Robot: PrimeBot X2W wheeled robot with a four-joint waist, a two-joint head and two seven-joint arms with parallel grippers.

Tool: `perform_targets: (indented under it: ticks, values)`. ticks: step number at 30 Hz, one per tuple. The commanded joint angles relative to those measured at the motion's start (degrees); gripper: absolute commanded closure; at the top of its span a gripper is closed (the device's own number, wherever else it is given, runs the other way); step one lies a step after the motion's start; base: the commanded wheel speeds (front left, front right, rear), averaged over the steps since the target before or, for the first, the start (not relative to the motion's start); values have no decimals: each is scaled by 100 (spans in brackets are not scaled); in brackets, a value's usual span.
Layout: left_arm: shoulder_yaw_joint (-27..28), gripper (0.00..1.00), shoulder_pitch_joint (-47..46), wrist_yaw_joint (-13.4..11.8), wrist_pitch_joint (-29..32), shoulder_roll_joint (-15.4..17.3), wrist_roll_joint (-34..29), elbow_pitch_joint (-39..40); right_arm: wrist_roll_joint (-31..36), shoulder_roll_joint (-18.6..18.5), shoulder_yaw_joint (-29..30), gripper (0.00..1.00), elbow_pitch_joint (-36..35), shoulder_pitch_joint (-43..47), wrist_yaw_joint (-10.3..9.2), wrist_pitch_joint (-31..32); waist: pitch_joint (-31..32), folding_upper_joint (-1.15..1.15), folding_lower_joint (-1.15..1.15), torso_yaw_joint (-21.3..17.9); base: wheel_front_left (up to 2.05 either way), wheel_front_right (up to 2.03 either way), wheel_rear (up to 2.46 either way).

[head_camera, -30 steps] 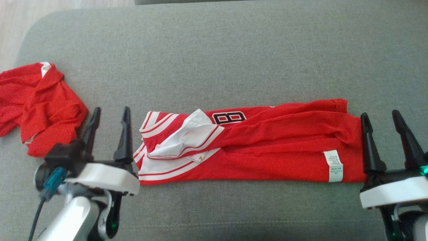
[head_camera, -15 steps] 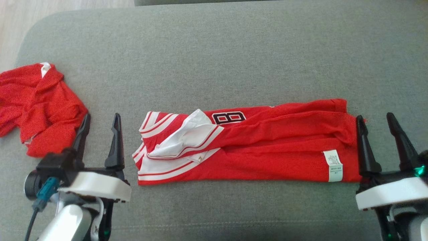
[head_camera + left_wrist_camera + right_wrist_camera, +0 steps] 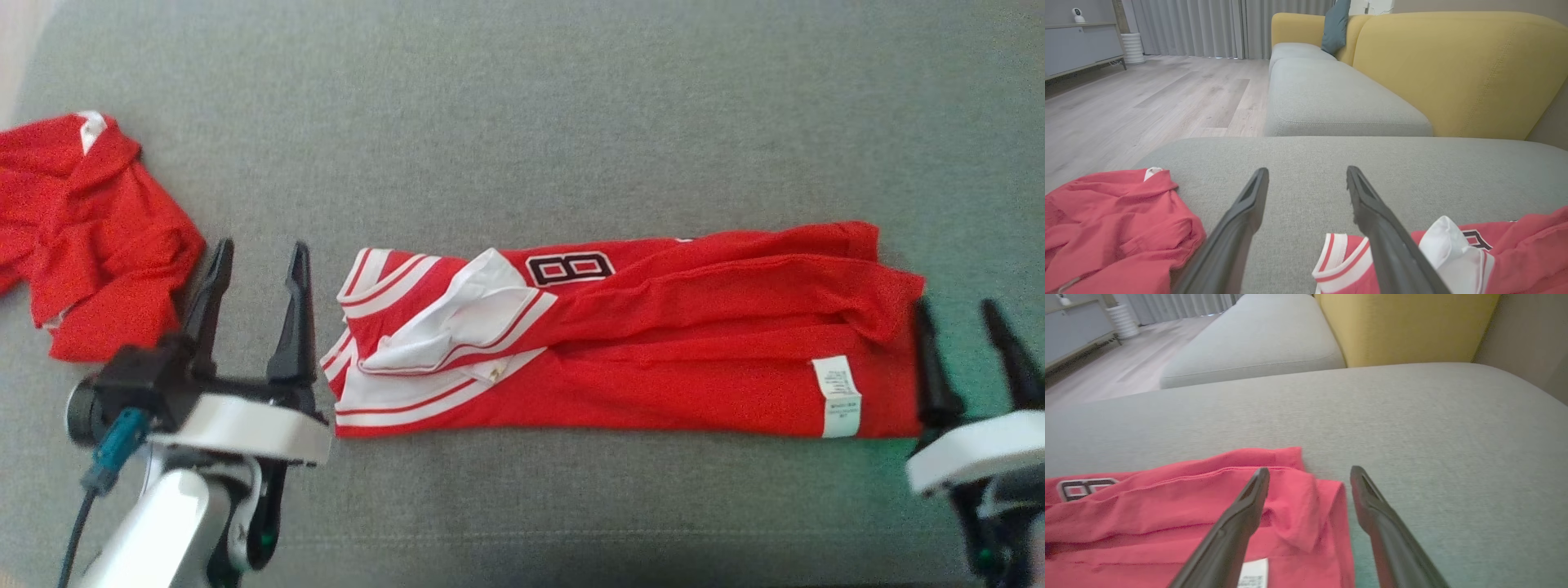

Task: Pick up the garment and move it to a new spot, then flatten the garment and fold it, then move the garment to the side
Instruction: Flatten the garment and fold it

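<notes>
The left gripper (image 3: 261,247) stands at the lower left of the head view with its two dark fingers spread wide and nothing between them. In the left wrist view the left gripper (image 3: 1307,169) frames grey cushion (image 3: 1306,155) and, low beside its right finger, part of the garment's striped end. The right gripper (image 3: 955,306), at the lower right of the head view, is likewise spread and holds nothing. In the right wrist view, the right gripper (image 3: 1310,470) has one finger in front of the red cloth's end and the other over bare cushion; whether it touches the fabric cannot be told.

The garment (image 3: 653,367) lies between the two grippers as a long folded red band across the middle of the head view. Its white-striped end is just beside the left gripper, and its plain end is at the right gripper. A black numeral (image 3: 569,268) shows along its upper edge and a white label (image 3: 839,396) near its lower right corner.

A crumpled red cloth heap (image 3: 90,245) sits at the left edge, apart from the garment. In the upper right of the left wrist view, beyond the cushion, rises a yellow backrest (image 3: 1453,69).
</notes>
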State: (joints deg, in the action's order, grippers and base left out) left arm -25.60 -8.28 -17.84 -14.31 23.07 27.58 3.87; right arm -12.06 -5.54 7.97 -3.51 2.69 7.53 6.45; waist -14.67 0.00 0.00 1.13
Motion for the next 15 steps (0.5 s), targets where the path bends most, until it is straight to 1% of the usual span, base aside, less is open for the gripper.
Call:
perform_targets:
  ticks: [1, 3, 4, 7, 15]
  values:
    - [202, 0, -413, 84, -69, 59, -80, 193, -65, -215, 97, 0, 27, -334, -4, 17, -206, 0, 0, 87, 0, 0, 0]
    - [195, 0, -483, 128, -69, 14, -113, 171, -104, -265, 186, 0, 243, -456, -4, 64, -304, 0, 0, 109, 0, 0, 0]
    - [195, 0, -483, 128, -69, 14, -113, 171, -104, -265, 186, 0, 243, -456, -4, 64, -304, 0, 0, 109, 0, 0, 0]
    - [222, 0, -556, 184, -69, -25, -160, 122, -178, -256, 192, 0, 522, -633, -4, 256, -442, 0, 0, 129, 0, 0, 0]
    - [328, 0, -662, 304, -69, -119, -300, 18, -364, -76, 253, 0, 969, -745, -4, 1039, -612, 0, 0, 184, 0, 0, 0]
